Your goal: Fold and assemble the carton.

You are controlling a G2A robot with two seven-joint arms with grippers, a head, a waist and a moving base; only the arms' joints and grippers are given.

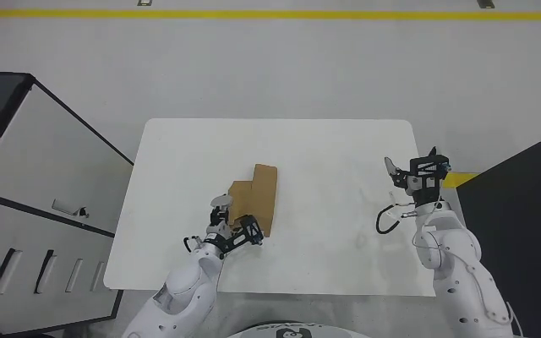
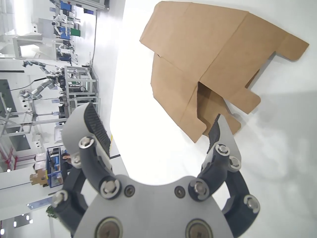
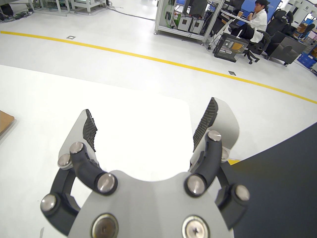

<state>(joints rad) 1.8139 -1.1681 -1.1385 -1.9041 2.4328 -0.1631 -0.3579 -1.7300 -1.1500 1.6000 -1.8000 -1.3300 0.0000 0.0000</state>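
The brown carton point(image 1: 256, 196) lies flattened on the white table point(image 1: 338, 152), left of the middle. In the left wrist view the carton point(image 2: 210, 58) shows a small gap at its near end, where one panel lifts slightly. My left gripper point(image 1: 236, 217) is open at the carton's near edge. One of its fingertips point(image 2: 218, 127) sits at that gap, against a small flap, and the other stands clear over bare table. My right gripper point(image 1: 412, 171) is open and holds nothing, well away over the table's right edge. A corner of the carton point(image 3: 5, 122) shows far off in the right wrist view.
A grey and black cabinet point(image 1: 42, 220) stands close to the table's left side. A dark surface point(image 1: 507, 194) lies beyond the right edge. A yellow floor line point(image 1: 270, 14) runs behind the table.
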